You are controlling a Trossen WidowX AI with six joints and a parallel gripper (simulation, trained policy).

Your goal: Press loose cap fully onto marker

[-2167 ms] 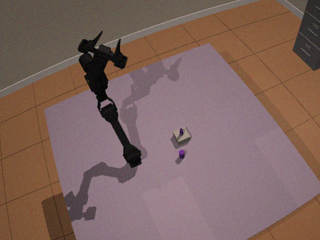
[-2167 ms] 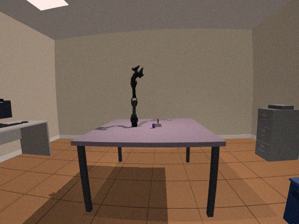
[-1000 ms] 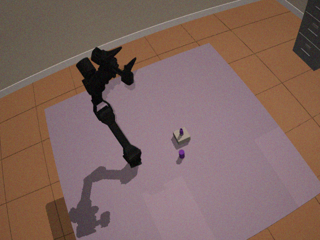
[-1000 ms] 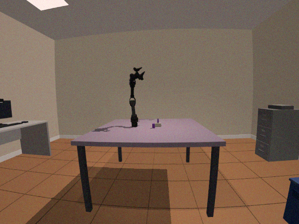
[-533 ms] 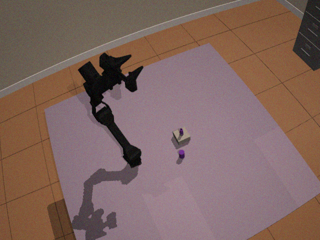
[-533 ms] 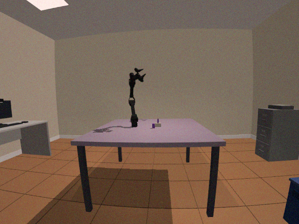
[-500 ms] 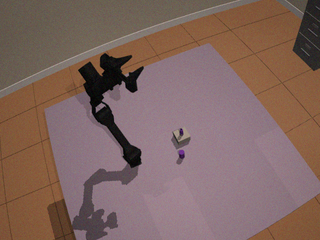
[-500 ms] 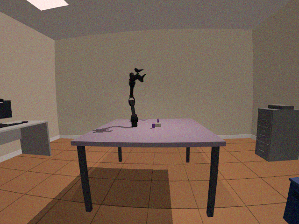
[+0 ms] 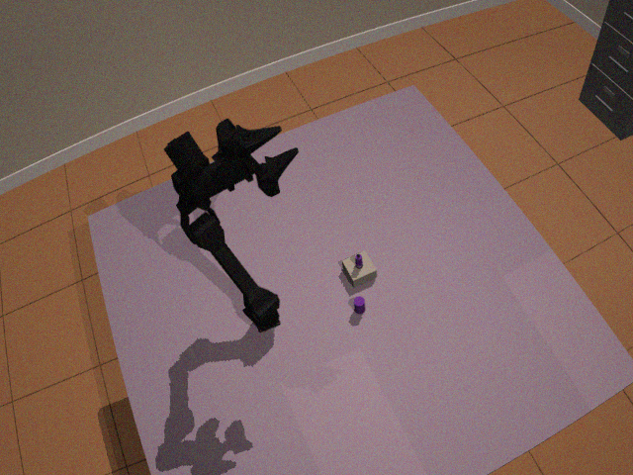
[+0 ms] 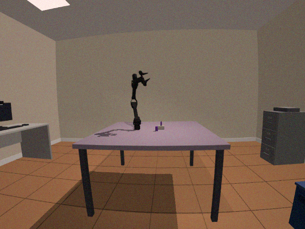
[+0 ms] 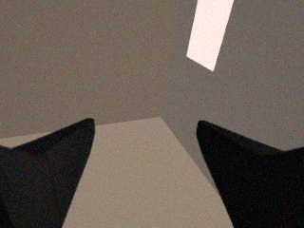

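A purple marker (image 9: pixel 358 261) (image 10: pixel 161 123) stands upright in the pale holder block (image 9: pixel 363 278) (image 10: pixel 161 127), its tip bare. The purple cap (image 9: pixel 359 305) (image 10: pixel 156 128) stands loose on the table beside the block, nearer the front edge in the exterior view. My gripper (image 9: pixel 289 140) (image 10: pixel 148 76) (image 11: pixel 146 125) is open, with nothing between its fingers. It is raised high above the table, well away from the cap and the marker. The wrist view shows only the two fingers, walls and ceiling; cap and marker are out of its sight.
The pinkish table top (image 9: pixel 434 357) (image 10: pixel 152 141) bears the arm's base, with the block and cap to its right in the top and exterior views. The arm's shadow falls across the table's left part. A desk (image 10: pixel 36 135) and a filing cabinet (image 10: pixel 283 138) stand away from the table.
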